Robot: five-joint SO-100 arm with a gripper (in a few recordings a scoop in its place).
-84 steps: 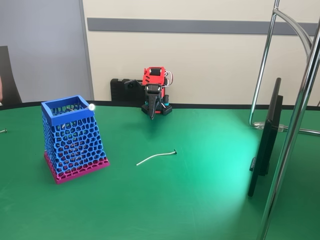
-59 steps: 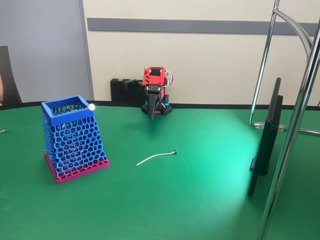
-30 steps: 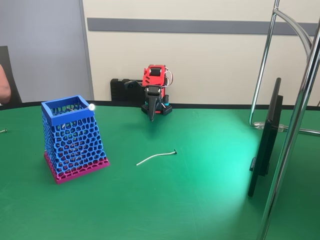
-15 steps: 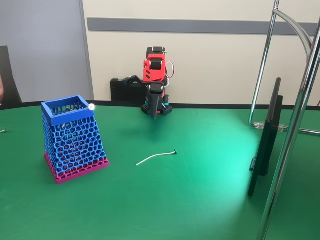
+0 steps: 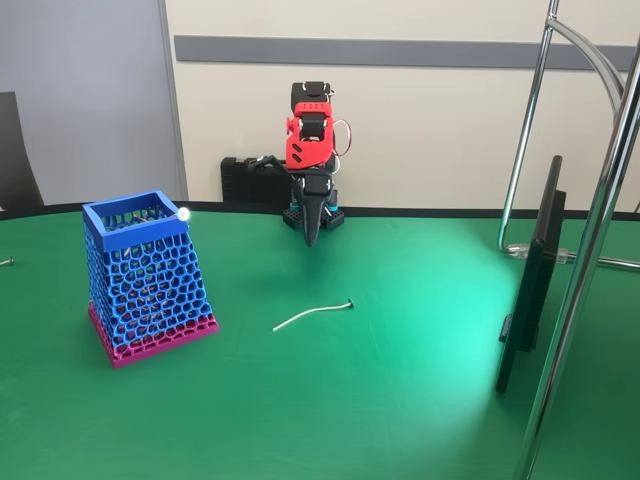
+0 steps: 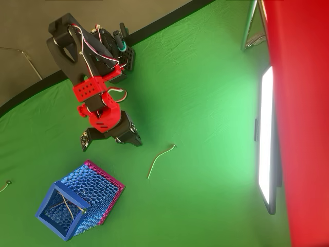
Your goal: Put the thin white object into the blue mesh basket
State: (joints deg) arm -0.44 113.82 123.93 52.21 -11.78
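The thin white object (image 5: 312,314) lies flat on the green table, right of the blue mesh basket (image 5: 145,275); its dark tip points right. From above, the thin white object (image 6: 160,159) sits up and right of the blue mesh basket (image 6: 79,206), which stands upright with its magenta base on the cloth. My red and black arm is raised at the table's back edge. The gripper (image 5: 311,236) points down with its fingers slightly apart, holding nothing, well behind the strip. In the overhead view the gripper (image 6: 134,141) hangs behind the strip, apart from it.
A small white ball (image 5: 183,213) on a thin stick rests at the basket's rim. A dark screen (image 5: 530,285) and chrome stand poles (image 5: 585,270) occupy the right side. A small metal piece (image 5: 6,262) lies at the far left edge.
The arm has unfolded upward from its low resting pose, and the gripper now hangs a little further forward. The white strip and basket have not moved.
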